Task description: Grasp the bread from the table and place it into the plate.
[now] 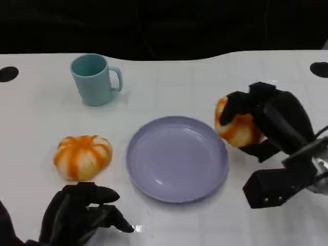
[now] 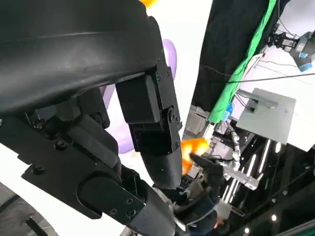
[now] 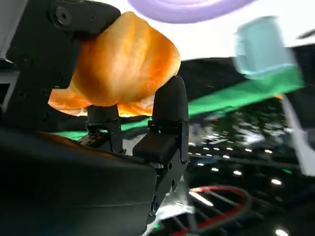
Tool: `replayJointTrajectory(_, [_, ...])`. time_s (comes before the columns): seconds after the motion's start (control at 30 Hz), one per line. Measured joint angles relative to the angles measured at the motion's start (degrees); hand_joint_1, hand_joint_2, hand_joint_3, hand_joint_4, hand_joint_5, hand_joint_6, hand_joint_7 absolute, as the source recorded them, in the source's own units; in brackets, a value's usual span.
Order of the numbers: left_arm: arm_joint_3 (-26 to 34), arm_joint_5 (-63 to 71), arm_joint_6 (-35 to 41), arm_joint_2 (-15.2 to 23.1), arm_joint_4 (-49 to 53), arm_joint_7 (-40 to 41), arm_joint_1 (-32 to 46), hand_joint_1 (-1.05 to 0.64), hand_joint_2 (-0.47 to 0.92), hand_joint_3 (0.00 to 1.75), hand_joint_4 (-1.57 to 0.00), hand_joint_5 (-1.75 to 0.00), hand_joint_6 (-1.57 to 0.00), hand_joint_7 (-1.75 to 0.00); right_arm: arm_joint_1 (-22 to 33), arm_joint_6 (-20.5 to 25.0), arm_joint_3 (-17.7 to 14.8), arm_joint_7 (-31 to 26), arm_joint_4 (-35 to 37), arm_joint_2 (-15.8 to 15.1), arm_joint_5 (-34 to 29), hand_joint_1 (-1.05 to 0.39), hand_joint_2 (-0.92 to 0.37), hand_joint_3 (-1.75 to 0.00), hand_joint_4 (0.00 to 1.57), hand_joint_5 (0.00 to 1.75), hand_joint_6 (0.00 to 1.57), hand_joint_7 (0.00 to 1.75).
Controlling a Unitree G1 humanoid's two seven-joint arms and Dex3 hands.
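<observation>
Two orange-and-white striped breads are in the head view. One bread [image 1: 82,156] lies on the table left of the lilac plate [image 1: 177,159]. My right hand [image 1: 271,123] grips the other bread [image 1: 238,130] just beyond the plate's right rim; whether it touches the table I cannot tell. In the right wrist view the black fingers [image 3: 170,105] wrap that bread [image 3: 123,64], with the plate [image 3: 187,7] past it. My left hand [image 1: 79,212] rests near the table's front edge, below the lying bread, holding nothing, its fingers [image 2: 152,128] apart.
A teal mug [image 1: 95,79] stands at the back left, handle to the right. The white table [image 1: 169,82] ends at a dark edge behind it. Two black round marks [image 1: 7,73] sit at the far corners.
</observation>
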Motion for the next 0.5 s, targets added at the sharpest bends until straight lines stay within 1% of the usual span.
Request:
replayJointTrajectory(0.13, [0.0,0.0,0.0,0.0,0.0,0.0,0.0,-0.94,0.66,0.00,-1.57,-0.42,-1.56,0.00,0.8,-1.1,-0.3,3.3,-3.4,0.9,1.4,0.04,-0.09,-1.58,1.06,1.75,0.89,1.63])
replayJointTrajectory(0.27, [-0.1,0.2,0.0,0.0,0.0,0.0,0.0,-0.94,0.66,0.00,-1.57,-0.42,-1.56,0.00,1.4,-2.0,-0.9,6.5,-6.1,2.0,2.4,0.02,-0.10,-1.60,1.06,1.75,0.88,1.64])
replayJointTrajectory(0.33, [-0.2,0.2,0.0,0.0,-0.2,0.1,0.1,-0.95,0.66,0.00,-1.57,-0.42,-1.56,0.00,1.6,-2.1,-1.3,8.4,-6.8,2.9,3.5,0.01,-0.12,-1.56,1.06,1.75,0.86,1.70])
replayJointTrajectory(0.37, [-0.2,0.2,0.0,0.0,-0.3,0.1,0.1,-0.95,0.66,0.00,-1.57,-0.42,-1.57,0.00,1.6,-2.3,-1.5,9.2,-6.9,3.3,3.8,0.04,-0.12,-1.54,1.05,1.75,0.83,1.73])
replayJointTrajectory(0.5, [-0.2,0.2,0.1,0.0,-1.1,0.1,0.3,-0.94,0.66,0.00,-1.57,-0.42,-1.56,0.00,1.7,-2.5,-1.6,11.1,-7.1,5.9,4.2,0.06,-0.13,-1.50,1.03,1.75,0.80,1.75])
